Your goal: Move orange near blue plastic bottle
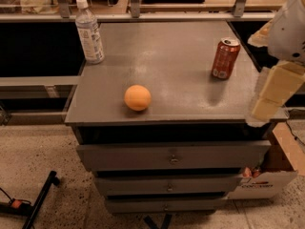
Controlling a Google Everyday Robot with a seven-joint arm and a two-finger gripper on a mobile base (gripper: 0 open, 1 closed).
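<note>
Dim warm overhead light, dull sheen on tabletop [167, 70] — jaws lit pale at right edge

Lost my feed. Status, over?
Gripper at right edge of tabletop, apart from orange. Orange front-centre; blue plastic bottle back-left corner. Soda can back-right, not between them.

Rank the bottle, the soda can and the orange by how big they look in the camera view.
1. blue plastic bottle, tallest.
2. soda can.
3. orange, smallest though nearest the camera.
The gripper hangs at the right edge of the cabinet top.
</note>
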